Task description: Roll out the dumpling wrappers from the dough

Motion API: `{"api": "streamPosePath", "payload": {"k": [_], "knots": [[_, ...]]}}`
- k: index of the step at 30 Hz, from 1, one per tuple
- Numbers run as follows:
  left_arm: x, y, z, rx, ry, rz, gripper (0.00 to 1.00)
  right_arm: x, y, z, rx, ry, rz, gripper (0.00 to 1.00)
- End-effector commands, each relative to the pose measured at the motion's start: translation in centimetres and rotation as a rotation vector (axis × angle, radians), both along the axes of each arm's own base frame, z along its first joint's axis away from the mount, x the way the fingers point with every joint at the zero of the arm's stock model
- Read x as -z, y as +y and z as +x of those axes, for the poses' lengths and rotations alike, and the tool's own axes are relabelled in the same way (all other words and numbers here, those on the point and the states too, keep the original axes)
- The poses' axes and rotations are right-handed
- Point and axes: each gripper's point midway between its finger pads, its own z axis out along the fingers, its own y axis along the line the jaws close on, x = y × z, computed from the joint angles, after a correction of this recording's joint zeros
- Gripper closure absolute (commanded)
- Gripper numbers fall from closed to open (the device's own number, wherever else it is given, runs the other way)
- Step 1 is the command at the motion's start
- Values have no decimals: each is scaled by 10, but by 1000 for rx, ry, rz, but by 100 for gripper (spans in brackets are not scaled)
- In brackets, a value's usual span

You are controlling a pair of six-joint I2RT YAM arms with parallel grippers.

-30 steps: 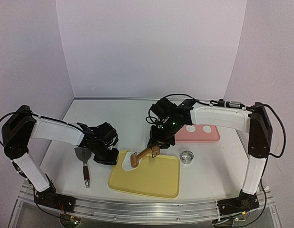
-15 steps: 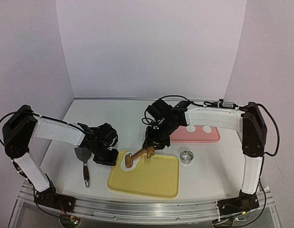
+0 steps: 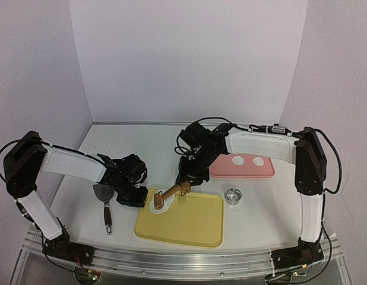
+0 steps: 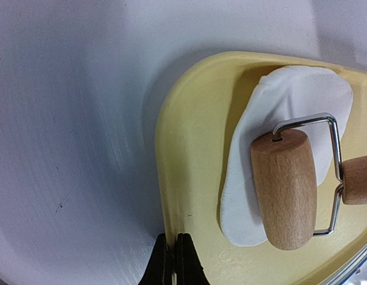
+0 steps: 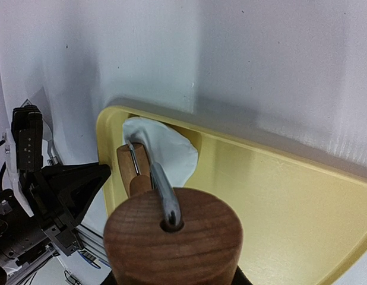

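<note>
On the far-left corner of the yellow cutting board [image 3: 189,228], an irregular white dough piece [image 4: 302,95] lies flattened, partly up against the raised rim. A small wooden roller [image 4: 284,187] with a wire frame rests its barrel on the near part of the dough, and its wooden handle slants up and to the right. The right gripper [image 3: 186,180] has its fingers clamped on that handle, so the handle's butt end fills the bottom of the right wrist view. The left gripper [image 4: 174,261] has its fingers closed on the board's left rim, the thin rim between them. Two dumpling wrappers [image 3: 237,160], small round white discs, lie side by side on a pink tray [image 3: 225,173] to the right of the board, well apart from the dough. A metal ring cutter [image 3: 233,196] stands on the white desk [image 3: 260,219] between the pink tray and the board's right edge. A spatula [image 3: 103,193] with a dark red handle lies on the desk left of the board, just beside the left gripper.
</note>
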Motion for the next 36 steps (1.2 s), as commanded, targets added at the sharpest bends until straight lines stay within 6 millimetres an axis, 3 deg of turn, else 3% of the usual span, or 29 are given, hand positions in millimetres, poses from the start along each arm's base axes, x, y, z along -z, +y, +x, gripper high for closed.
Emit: {"api": "streamPosePath", "payload": {"k": [1,16,19,28,36], "knots": [[-17,-27,9,24,-35,-101,100,81,-60,-17,35,85,-353,100],[-17,-21,7,-3,-35,-91,100,91,-63,-19,38,98,-376,100],[-13,-14,6,-26,-29,-64,100,89,-76,-22,49,95,-403,100],[-7,1,-1,-72,-16,-35,100,88,-141,-34,136,103,-523,100],[-7,2,0,-72,-22,-25,100,89,-173,-40,174,119,-588,100]]}}
